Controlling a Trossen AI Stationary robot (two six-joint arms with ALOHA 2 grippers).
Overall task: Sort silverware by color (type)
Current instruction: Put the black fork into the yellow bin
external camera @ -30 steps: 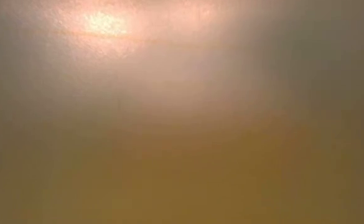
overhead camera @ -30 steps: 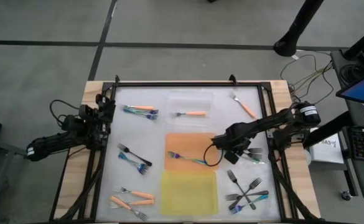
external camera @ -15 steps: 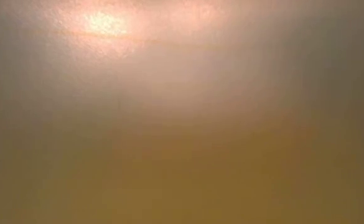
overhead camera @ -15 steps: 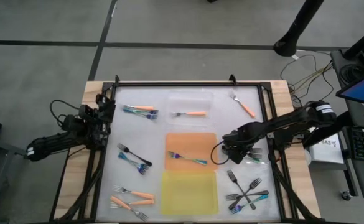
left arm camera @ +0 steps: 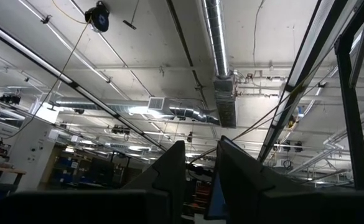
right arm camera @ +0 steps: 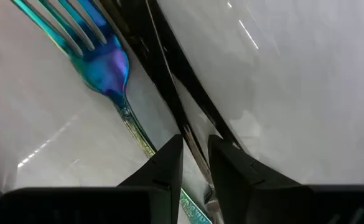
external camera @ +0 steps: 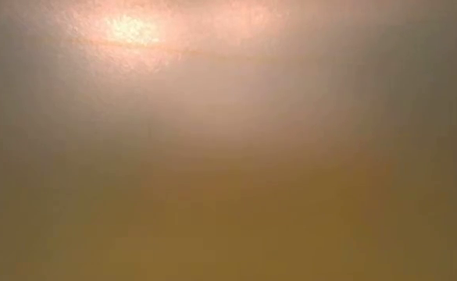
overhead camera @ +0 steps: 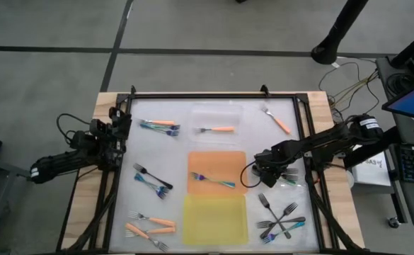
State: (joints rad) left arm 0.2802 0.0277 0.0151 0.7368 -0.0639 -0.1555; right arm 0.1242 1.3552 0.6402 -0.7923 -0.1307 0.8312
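Forks lie in groups on the white table. My right gripper (right arm camera: pixel 194 155) (overhead camera: pixel 267 170) points down over a small group of black forks and one teal fork (overhead camera: pixel 286 174) near the right edge. It is open by a narrow gap, and its fingers stand on either side of a black fork's thin handle (right arm camera: pixel 169 93). I cannot tell that they touch it. The teal fork (right arm camera: pixel 107 62) lies just beside it. Another teal fork (overhead camera: pixel 214 180) lies on the orange tray (overhead camera: pixel 217 164). An orange fork (overhead camera: pixel 217 129) lies on the clear tray (overhead camera: pixel 217 112). My left gripper (left arm camera: pixel 200 162) waits at the left edge, pointing up, slightly open, nothing in it.
A yellow tray (overhead camera: pixel 215 219) lies near the front. More forks: teal and orange at the far left (overhead camera: pixel 161 125), an orange one at the far right (overhead camera: pixel 277 120), black and teal at mid-left (overhead camera: pixel 153 180), orange at the near left (overhead camera: pixel 150 225), a crossed pile at the near right (overhead camera: pixel 281 219).
My right gripper has gone from the orange tray's right edge toward the table's right edge and down, onto the group of black and teal forks, tipping to point straight down. The forks have stayed where they were.
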